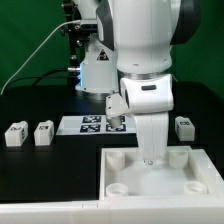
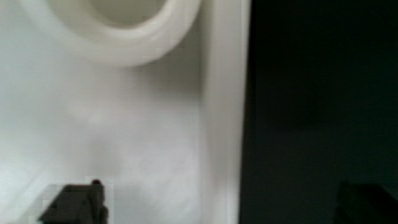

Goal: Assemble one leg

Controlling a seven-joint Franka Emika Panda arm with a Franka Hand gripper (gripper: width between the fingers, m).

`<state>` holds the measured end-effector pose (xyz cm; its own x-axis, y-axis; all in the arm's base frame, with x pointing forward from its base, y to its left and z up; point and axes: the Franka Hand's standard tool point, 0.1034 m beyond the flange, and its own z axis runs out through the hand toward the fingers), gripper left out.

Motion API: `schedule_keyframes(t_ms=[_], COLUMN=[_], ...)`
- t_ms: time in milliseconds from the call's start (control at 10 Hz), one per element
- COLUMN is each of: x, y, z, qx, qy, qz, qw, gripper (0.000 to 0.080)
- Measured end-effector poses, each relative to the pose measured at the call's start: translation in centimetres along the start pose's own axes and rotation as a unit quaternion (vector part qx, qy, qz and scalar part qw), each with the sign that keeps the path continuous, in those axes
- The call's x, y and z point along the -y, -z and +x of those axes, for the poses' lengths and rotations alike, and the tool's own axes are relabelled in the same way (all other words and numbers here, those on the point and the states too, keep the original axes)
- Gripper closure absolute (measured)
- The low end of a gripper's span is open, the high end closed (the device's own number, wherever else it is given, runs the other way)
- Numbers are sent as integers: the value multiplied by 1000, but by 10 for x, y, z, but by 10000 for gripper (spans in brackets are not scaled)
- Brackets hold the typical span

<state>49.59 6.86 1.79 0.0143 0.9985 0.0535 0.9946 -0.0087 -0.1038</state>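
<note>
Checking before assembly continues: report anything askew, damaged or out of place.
Nothing stands out. The white panel lies flat; two legs at the exterior view's left and one leg at its right rest on the table, none visibly damaged.

The arm (image 1: 140, 50) crowds the panel (image 1: 130, 175); legs (image 1: 43, 132) at exterior view's left stand clear.

Robotics lab: green backdrop (image 1: 30, 40), black table (image 1: 50, 172), tagged marker board (image 1: 90, 124), Franka arm (image 1: 145, 50).
</note>
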Motion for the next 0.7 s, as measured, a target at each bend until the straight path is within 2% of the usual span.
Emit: schedule_keyframes(t_ms=[300, 400, 500, 600, 700], x=[0, -1, 3, 13, 23], y=[0, 13, 29, 34, 34], z=[0, 1, 9, 19, 32], qx=[0, 4, 6, 6, 2], qy=[0, -19, -65, -77, -173], qz=[0, -2, -13, -19, -17], qw=[1000, 1000, 998, 997, 985], gripper=[151, 151, 151, 151, 151])
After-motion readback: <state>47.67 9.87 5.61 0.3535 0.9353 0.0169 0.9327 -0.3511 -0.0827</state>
